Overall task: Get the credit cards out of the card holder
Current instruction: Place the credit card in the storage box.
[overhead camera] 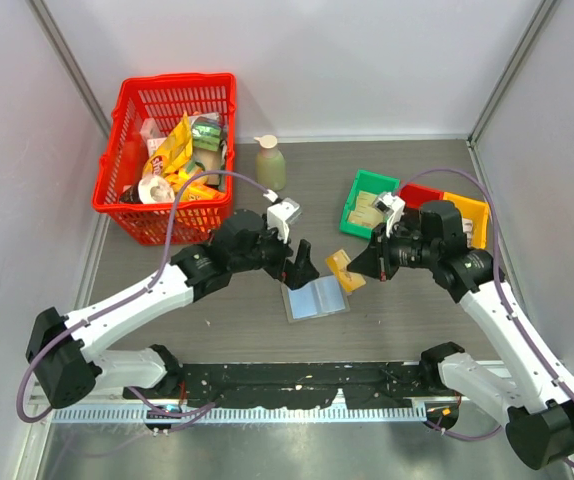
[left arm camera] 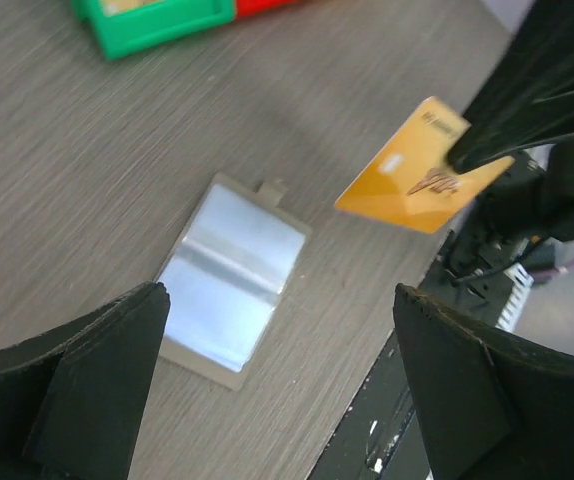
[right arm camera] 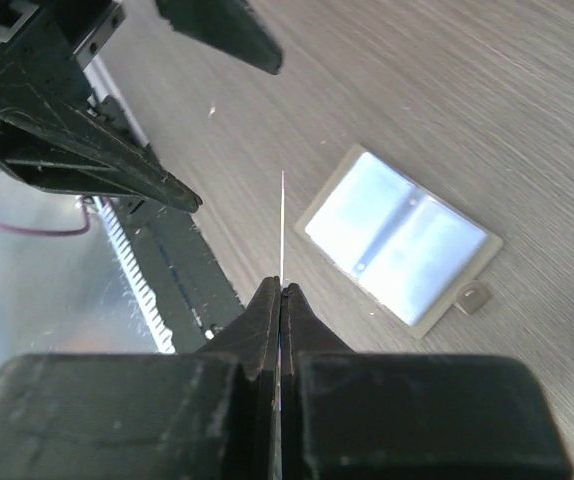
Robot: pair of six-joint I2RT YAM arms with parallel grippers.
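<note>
The card holder [overhead camera: 315,299] lies unfolded on the table, its light blue panels facing up; it also shows in both wrist views [left arm camera: 232,280] [right arm camera: 397,240]. Just to its right, a yellow-orange credit card [overhead camera: 339,265] hangs above the table, and my right gripper [overhead camera: 357,272] is shut on its edge. The right wrist view shows that card edge-on [right arm camera: 282,225] between the closed fingers [right arm camera: 281,292]. My left gripper [overhead camera: 302,268] hovers over the holder's far edge, wide open and holding nothing [left arm camera: 279,305]. In the left wrist view the card [left arm camera: 407,170] floats clear of the holder.
A red basket [overhead camera: 167,150] full of packets stands at the back left, with a small bottle [overhead camera: 270,163] beside it. Green [overhead camera: 367,205], red [overhead camera: 419,193] and yellow [overhead camera: 470,215] bins sit at the back right. A black rail [overhead camera: 297,378] runs along the near edge.
</note>
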